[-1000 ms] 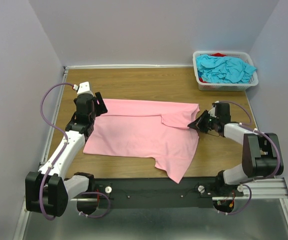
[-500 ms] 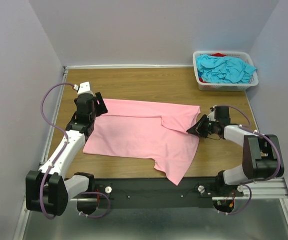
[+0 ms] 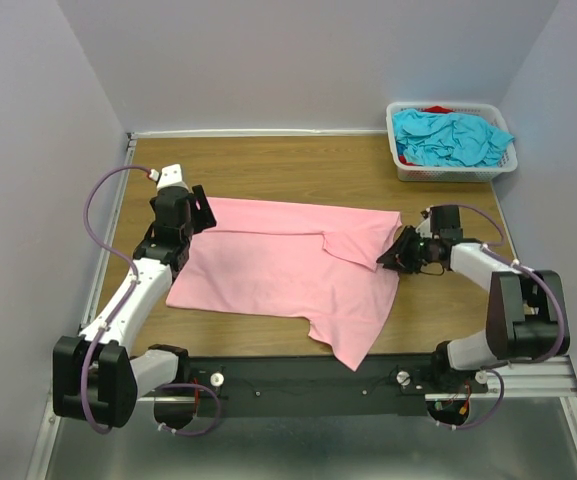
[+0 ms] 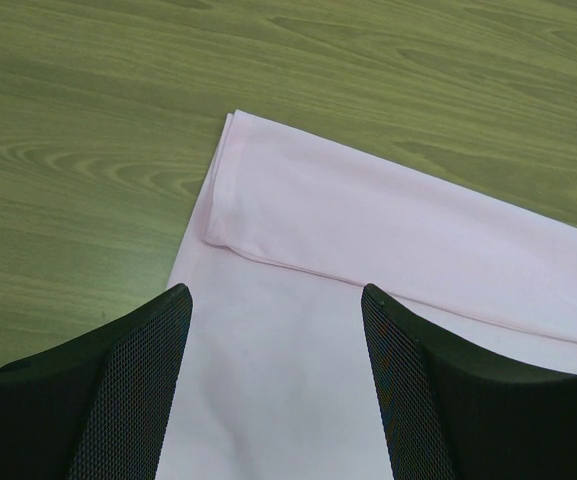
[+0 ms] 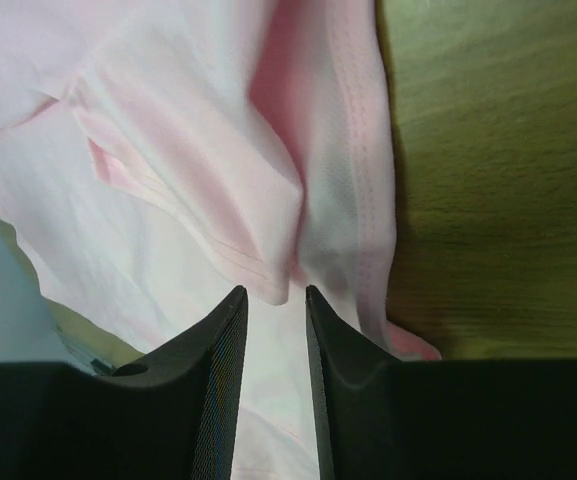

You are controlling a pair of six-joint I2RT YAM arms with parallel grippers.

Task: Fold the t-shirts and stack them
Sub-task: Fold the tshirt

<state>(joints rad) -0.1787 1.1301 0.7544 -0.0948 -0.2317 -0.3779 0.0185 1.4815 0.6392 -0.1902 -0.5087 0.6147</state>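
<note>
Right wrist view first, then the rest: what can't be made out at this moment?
- Right wrist: part of the pink shirt; the right tool's fingers cover it.
- Top: red cloth in the basket, mostly buried under turquoise cloth.
- Left wrist: shirt's near part, behind the left tool and the frame edge.

Table [image 3: 268, 165]: was brown wood-grain.
Pink t-shirt [image 3: 278, 265]: lay spread flat across the middle.
Basket [image 3: 448, 172]: white, slotted, stood at the far right corner.
</note>
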